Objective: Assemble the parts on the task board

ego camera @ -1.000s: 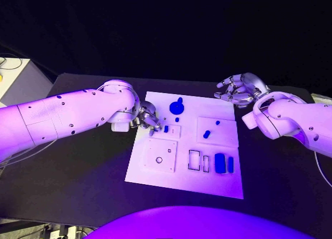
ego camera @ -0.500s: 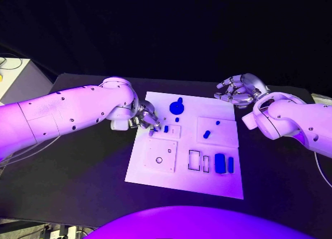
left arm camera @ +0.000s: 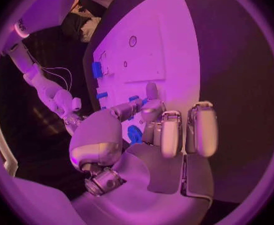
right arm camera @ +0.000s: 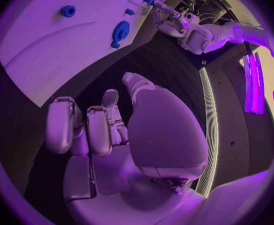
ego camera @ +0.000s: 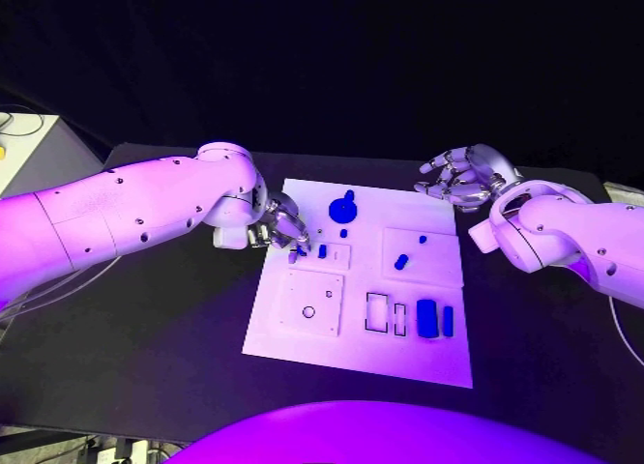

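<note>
1. The white board (ego camera: 357, 333) lies mid-table; a small blue peg (ego camera: 322, 250) sits at its ten o'clock area.
2. The left hand (ego camera: 283, 232) hovers at that peg, fingertips beside it; whether it pinches the peg cannot be told.
3. The right hand (ego camera: 466, 176) idles at the board's one o'clock corner, fingers curled, holding nothing.
4. Risk: a tilted peg could jam or slip sideways.

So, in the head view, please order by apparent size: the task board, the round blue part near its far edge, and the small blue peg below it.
1. task board, largest by far.
2. round blue part.
3. small blue peg, smallest.
</note>
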Tool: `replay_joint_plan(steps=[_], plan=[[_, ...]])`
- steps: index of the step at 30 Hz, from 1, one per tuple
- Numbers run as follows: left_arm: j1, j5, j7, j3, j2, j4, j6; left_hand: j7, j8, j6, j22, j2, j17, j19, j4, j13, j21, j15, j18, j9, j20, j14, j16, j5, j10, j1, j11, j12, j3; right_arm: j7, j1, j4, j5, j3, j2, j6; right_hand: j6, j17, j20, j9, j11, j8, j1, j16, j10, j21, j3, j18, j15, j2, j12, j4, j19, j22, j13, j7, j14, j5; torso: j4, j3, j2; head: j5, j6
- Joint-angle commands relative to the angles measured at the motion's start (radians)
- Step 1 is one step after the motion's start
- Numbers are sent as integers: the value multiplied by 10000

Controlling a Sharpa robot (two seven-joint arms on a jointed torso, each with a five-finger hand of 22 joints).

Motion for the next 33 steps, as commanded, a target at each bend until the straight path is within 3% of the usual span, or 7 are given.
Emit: replay_joint_plan(steps=[1,14,25,33], plan=[[34,584,70,23,73,-28,454,-60,45,4,573,303,2635,27,-308,5,15,-43,-166,-19,-11,1040,33,46,-30,414,7,-32,344,68,-9,0,-36,0,10,156,7,9,-5,-10,-45,31,-75,-34,-49,-37,-3,58,6,15,-14,44,-96,615,-8,57,9,50,-2,0,8,-2,2],[129,1004,32,35,349,-462,1232,-59,82,7,576,245,2635,25,-401,56,14,-38,-166,-52,-7,1040,33,48,-14,510,9,-12,423,68,-11,-9,-35,0,24,165,1,-2,-6,-14,-48,42,-100,-49,-45,-65,-9,62,4,24,10,35,-98,603,-29,55,5,103,9,-4,-11,-2,-34],[216,884,-41,38,731,-1305,2326,-55,101,-2,570,199,2635,17,-457,31,9,-36,-164,-73,-5,1040,33,49,-24,574,11,-29,454,69,-24,-19,-29,0,35,174,1,-2,-6,-14,-48,42,-100,-49,-45,-65,-9,62,4,24,10,35,-98,603,-29,55,5,103,-4,-8,4,-4,-34],[288,847,-77,36,1024,-1955,2723,-52,108,-8,585,175,2635,26,-482,45,17,-34,-168,-84,-3,1040,33,50,-23,604,14,-26,461,72,-25,-23,-29,0,46,173,1,-2,-6,-14,-48,42,-100,-49,-45,-65,-9,62,4,24,10,35,-98,603,-29,55,5,103,5,-9,-1,-4,-51]])
